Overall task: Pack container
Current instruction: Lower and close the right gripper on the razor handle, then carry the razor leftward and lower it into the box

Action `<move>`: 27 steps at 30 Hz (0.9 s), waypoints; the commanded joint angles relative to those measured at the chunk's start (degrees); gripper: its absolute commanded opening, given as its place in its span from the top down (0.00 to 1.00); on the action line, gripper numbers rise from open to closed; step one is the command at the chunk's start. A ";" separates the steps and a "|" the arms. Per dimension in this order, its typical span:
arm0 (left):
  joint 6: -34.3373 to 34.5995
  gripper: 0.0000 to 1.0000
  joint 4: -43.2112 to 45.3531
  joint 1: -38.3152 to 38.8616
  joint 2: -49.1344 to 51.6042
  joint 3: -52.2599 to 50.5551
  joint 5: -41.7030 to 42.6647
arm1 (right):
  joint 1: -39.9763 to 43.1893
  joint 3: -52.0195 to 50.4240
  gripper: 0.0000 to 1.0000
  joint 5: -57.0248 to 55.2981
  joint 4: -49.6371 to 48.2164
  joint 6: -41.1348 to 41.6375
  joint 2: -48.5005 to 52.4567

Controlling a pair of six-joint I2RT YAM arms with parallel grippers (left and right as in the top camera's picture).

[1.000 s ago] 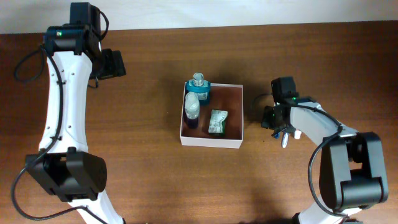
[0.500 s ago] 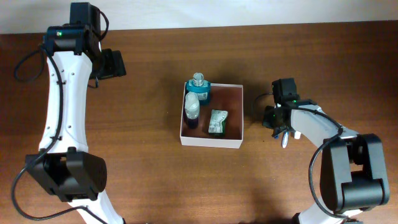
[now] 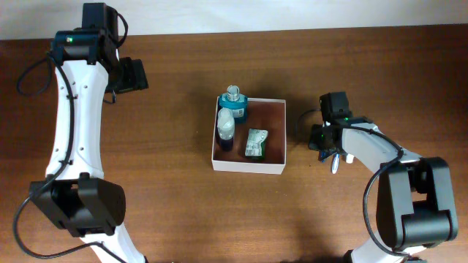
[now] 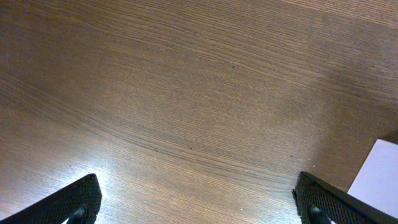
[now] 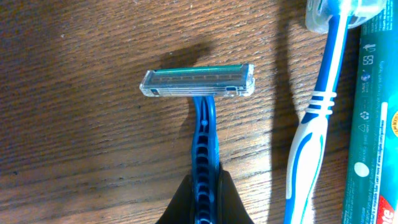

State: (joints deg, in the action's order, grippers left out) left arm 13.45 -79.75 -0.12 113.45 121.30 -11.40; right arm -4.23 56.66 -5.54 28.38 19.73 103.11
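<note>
On the wooden table (image 4: 186, 93), your right gripper (image 5: 203, 186) pinches a blue razor (image 5: 198, 82) by its handle, toothbrush (image 5: 311, 137) and green package (image 5: 374, 137) just beside; left gripper (image 4: 199, 202) gapes wide.

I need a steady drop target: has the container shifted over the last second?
No. Overhead, the container sits in the same spot measured from the back edge of the table.

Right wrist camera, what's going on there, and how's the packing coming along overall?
The right fingers are shut on the handle of a blue razor lying on the table, next to a toothbrush and a green package. The container already holds a teal bottle, a white-capped bottle and a small green packet. The left fingers hang open over bare wood.
</note>
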 commanded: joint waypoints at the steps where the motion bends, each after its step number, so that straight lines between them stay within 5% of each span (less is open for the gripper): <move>1: -0.26 0.01 -0.02 0.11 -1.55 0.79 -0.44 | -0.22 -2.29 0.96 1.88 1.86 0.68 2.34; 16: -0.26 0.01 -0.02 0.11 -1.55 0.79 -0.44 | -0.90 4.57 0.96 2.51 11.54 0.66 -11.80; 27: -0.26 0.01 -0.02 0.11 -1.55 0.79 -0.44 | -10.01 5.07 0.96 3.82 12.55 6.32 -19.93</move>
State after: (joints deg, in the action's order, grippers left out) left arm 13.45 -79.75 -0.12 113.45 121.30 -11.42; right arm -11.09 60.93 -2.44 41.54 22.35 84.14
